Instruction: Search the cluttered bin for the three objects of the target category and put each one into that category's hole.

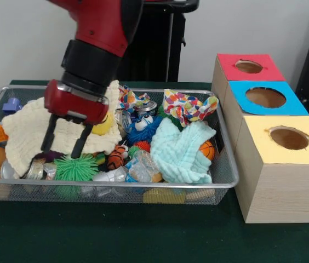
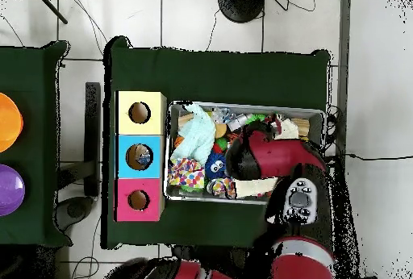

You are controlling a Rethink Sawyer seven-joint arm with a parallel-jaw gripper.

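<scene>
The wire-mesh bin [image 1: 228, 181] is full of toys and cloths; it also shows in the overhead view [image 2: 242, 105]. My gripper [image 1: 61, 152] hangs over the bin's left part, just above a pale yellow cloth [image 1: 26, 134]. Its two black fingers [image 1: 49, 134] are spread apart and hold nothing. A crushed clear plastic bottle [image 1: 139, 169] lies near the bin's front wall, to the right of the gripper. The blue-topped box's round hole [image 1: 265, 97] is right of the bin. In the overhead view something clear lies inside that hole [image 2: 139, 156]. There the arm [image 2: 278, 156] hides the gripper's fingers.
A red-topped box [image 1: 249, 67] and a yellow-topped box [image 1: 289, 138] flank the blue one. The bin holds a mint cloth [image 1: 184, 150], a dotted cloth [image 1: 190, 107], a green spiky ball [image 1: 76, 167], a blue furry toy [image 1: 143, 129] and a silver can [image 1: 143, 107].
</scene>
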